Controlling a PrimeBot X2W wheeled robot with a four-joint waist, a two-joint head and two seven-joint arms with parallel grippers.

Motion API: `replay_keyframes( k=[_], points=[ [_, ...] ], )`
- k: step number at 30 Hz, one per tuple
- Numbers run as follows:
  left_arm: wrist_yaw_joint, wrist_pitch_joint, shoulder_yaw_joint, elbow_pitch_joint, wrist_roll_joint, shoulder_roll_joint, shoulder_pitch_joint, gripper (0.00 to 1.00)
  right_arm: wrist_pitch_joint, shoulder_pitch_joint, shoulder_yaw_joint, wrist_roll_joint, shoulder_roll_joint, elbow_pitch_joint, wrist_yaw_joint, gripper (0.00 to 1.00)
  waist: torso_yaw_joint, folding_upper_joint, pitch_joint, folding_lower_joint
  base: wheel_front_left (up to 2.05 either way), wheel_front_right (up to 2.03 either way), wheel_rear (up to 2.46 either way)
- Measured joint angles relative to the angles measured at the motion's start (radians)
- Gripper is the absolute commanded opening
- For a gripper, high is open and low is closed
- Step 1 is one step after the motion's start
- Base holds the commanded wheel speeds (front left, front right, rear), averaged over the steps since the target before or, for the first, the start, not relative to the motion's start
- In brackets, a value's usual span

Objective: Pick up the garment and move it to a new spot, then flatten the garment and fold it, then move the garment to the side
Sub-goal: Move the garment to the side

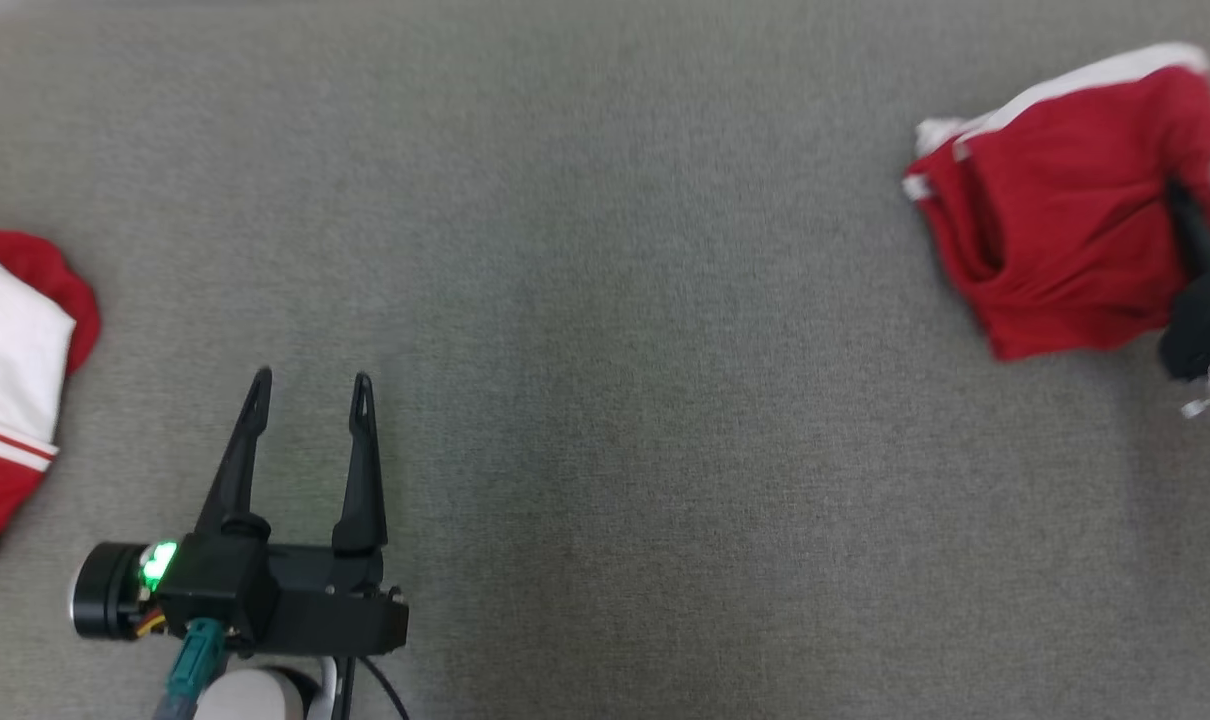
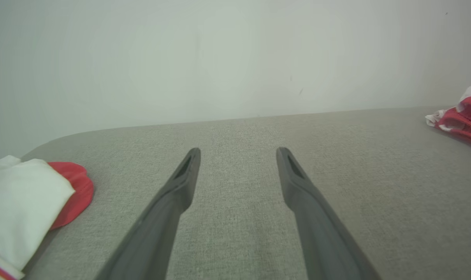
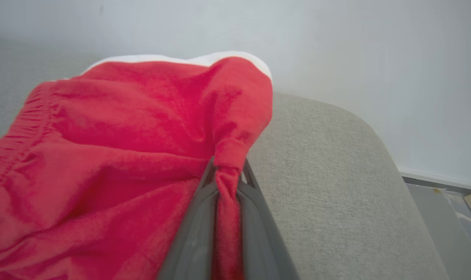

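Observation:
The garment (image 1: 1065,210) is a red piece with a white band, bunched at the far right of the grey surface. My right gripper (image 1: 1200,215) reaches into its right edge from the frame's right side. The right wrist view has a fold of the red garment (image 3: 103,155) pinched between my right gripper's (image 3: 227,169) two dark fingers, which are shut on the cloth. My left gripper (image 1: 310,385) moves above the surface at the lower left, open, fingers pointing up and nothing between them. In the left wrist view my left gripper (image 2: 238,151) stands open above bare grey fabric, with the garment (image 2: 461,118) at the far right.
A second red and white garment (image 1: 10,390) lies at the left edge, also at the lower left as a white and red bundle (image 2: 25,206). The grey surface (image 1: 605,330) stretches between the two. Its rounded corner (image 3: 360,128) drops to a floor (image 3: 445,210) by a pale wall.

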Motion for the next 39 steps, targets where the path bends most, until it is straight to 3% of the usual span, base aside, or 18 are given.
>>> replay_keyframes(
  k=[9,15,25,30,31,32,33,39],
  points=[
    [0.009,0.0,-0.031,-0.102,0.033,-0.001,-0.079,1.0,0.017,-0.104,-0.008,0.033,-0.189,-0.038,0.0,0.0,-0.035,0.0,0.146,-0.0001,0.0,0.0,0.0],
    [0.013,0.0,-0.047,-0.159,0.057,0.004,-0.109,1.0,0.027,-0.149,-0.013,0.047,-0.278,-0.06,0.0,0.0,-0.057,0.0,0.234,-0.0001,0.0,0.0,0.0],
    [0.026,0.0,-0.044,-0.226,0.067,0.043,-0.122,1.0,0.035,-0.208,-0.014,0.042,-0.36,-0.098,0.0,0.0,-0.107,-0.0002,0.328,-0.0004,0.0,0.0,0.0],
    [0.035,-0.001,-0.046,-0.243,0.069,0.055,-0.126,1.0,0.034,-0.23,-0.014,0.033,-0.355,-0.094,0.0,0.0,-0.125,-0.0002,0.354,-0.0004,0.0,0.0,0.0],
    [0.035,-0.001,-0.046,-0.243,0.069,0.057,-0.128,1.0,0.033,-0.234,-0.014,0.028,-0.35,-0.091,0.0,0.14,-0.127,-0.0002,0.356,-0.0005,0.0,0.0,0.0],
    [0.037,-0.001,-0.047,-0.244,0.069,0.058,-0.129,1.0,0.023,-0.238,-0.015,0.024,-0.347,-0.088,0.0,0.48,-0.128,-0.0002,0.357,-0.0005,0.0,0.0,0.0],
    [0.039,-0.001,-0.048,-0.243,0.069,0.059,-0.129,1.0,0.016,-0.241,-0.015,0.016,-0.345,-0.084,0.0,1.0,-0.128,-0.0002,0.357,-0.0005,0.0,0.0,0.0],
    [0.053,-0.001,-0.05,-0.231,0.063,0.059,-0.128,1.0,-0.024,-0.265,-0.039,-0.028,-0.322,-0.046,0.0,1.0,-0.124,-0.0002,0.338,-0.0004,0.0,0.0,0.0]
  ],
)
